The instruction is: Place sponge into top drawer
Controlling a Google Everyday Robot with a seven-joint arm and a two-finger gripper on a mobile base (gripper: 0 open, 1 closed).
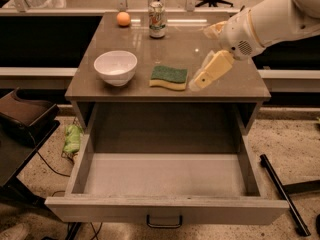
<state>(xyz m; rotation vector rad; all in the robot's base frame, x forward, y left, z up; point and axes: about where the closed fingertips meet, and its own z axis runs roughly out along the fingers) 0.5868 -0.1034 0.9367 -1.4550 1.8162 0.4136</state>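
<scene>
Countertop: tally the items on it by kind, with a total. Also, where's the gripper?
bowl: 1
sponge: 1
drink can: 1
orange ball or fruit: 1
Total: 4
The gripper hovers over the counter, just right of the sponge. The top drawer below stands open.

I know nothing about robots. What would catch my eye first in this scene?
The top drawer gapes wide open across the foreground, its pale inside in full view. On the counter above it lies the green-and-yellow sponge, between a white bowl and the robot's pale gripper. The gripper hangs just beside the sponge on a bulky white arm reaching in from the upper right.
</scene>
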